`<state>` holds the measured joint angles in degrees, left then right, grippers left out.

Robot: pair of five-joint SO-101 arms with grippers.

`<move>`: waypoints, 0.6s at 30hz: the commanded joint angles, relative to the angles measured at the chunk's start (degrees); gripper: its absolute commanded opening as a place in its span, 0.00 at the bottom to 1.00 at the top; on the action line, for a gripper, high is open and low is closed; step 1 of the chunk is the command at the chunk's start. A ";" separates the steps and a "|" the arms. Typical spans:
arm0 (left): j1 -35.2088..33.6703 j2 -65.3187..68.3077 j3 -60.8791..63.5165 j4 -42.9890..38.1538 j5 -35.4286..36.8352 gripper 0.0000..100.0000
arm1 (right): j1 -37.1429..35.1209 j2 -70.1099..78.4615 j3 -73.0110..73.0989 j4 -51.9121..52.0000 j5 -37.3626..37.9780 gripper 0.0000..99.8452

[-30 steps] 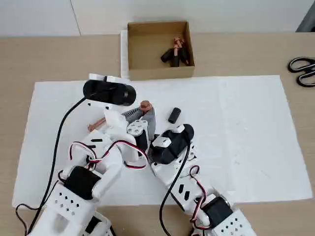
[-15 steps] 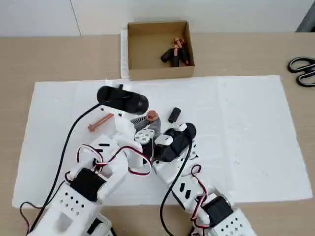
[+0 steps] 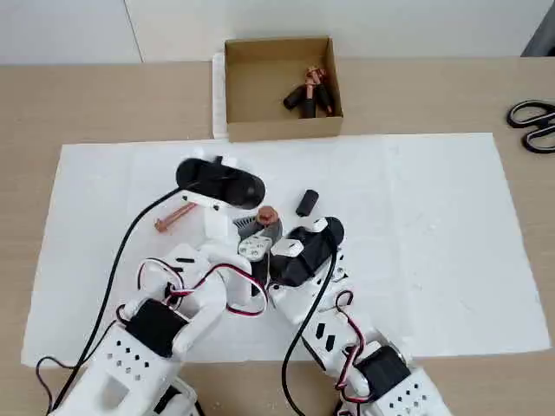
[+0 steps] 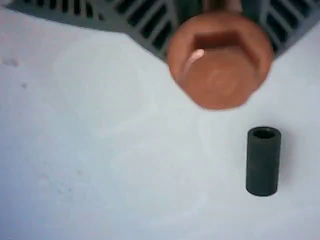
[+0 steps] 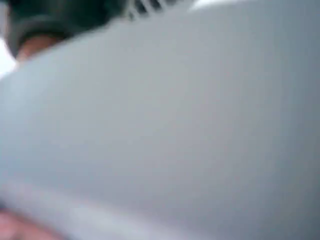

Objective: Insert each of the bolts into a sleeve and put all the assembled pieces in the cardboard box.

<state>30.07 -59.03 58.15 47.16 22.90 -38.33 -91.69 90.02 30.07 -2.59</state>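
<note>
Bolt (image 3: 266, 213), head up, pinched in the left gripper (image 3: 263, 224), has drifted toward the right gripper; insertion seems near. Right gripper's state: cannot tell.

a tan tabletop (image 3: 87, 95) carries a white sheet (image 3: 434, 243), a cardboard box (image 3: 260, 87) at the sheet's far edge, and scissors (image 3: 531, 124) near the tabletop's right edge.

The scissors (image 3: 532, 124) are cut off at the right edge of the high view. The shank of the bolt (image 4: 218, 60) is hidden behind its head. The pieces (image 3: 310, 94) in the upper-centre cardboard box (image 3: 256, 87) are too small to be counted.
</note>
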 commanded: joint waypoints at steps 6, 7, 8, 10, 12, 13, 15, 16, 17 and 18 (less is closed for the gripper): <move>0.18 -0.97 0.84 0.53 -0.62 0.00 | 0.48 -0.92 -0.44 -1.36 0.79 0.00; 0.18 -0.97 1.19 0.88 -0.53 0.00 | 0.48 -0.92 -0.44 -1.36 0.79 0.00; 0.18 -0.97 1.45 1.32 -0.35 0.00 | 0.48 -0.92 -0.44 -1.36 0.79 0.00; 0.18 -0.97 1.89 2.11 -0.35 0.00 | 0.48 -0.92 -0.44 -1.36 0.79 0.00; 0.18 -0.97 1.98 2.37 -0.53 0.01 | 0.48 -0.92 -0.44 -1.36 0.79 0.00; 0.18 -0.97 1.98 2.37 -0.53 0.04 | 0.48 -0.92 -0.44 -1.36 0.79 0.00; 0.18 -0.97 1.98 2.46 -0.53 0.11 | 0.48 -0.92 -0.44 -1.36 0.79 0.00; 0.18 -0.97 1.98 2.46 -0.53 0.15 | 0.48 -0.92 -0.44 -1.36 0.79 0.00; 0.18 -0.97 1.89 2.64 -0.44 0.18 | 0.48 -0.92 -0.44 -1.36 0.79 0.00; 0.18 -1.05 1.54 3.43 -0.35 0.21 | 0.48 -0.92 -0.35 -1.36 0.79 0.00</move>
<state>29.98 -59.38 60.18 49.45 22.90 -38.33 -91.69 90.11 30.15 -2.59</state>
